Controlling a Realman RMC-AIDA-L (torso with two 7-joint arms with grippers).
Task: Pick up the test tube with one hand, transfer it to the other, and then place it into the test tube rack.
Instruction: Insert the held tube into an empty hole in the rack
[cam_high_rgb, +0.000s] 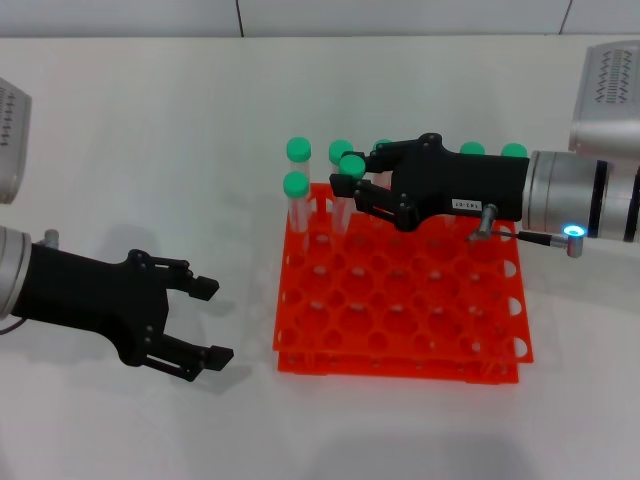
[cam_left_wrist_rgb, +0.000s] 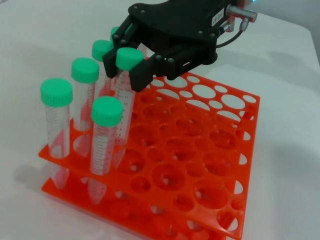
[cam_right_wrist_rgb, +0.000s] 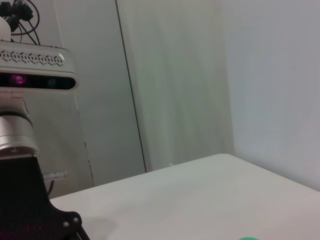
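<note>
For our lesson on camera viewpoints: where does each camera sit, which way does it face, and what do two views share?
Head view: from above, looking down at the rack; left gripper open, right gripper on the test tube.
Left wrist view: faces the rack and right gripper; own gripper unseen.
Right wrist view: faces walls and the left arm.
Shared: head and left wrist views show rack, tubes, right gripper.

Rack (cam_high_rgb: 400, 310) sits on the worktop (cam_high_rgb: 150, 150); tubes (cam_high_rgb: 297, 190) stand along its far side; left hand (cam_high_rgb: 195, 320) just left.
</note>
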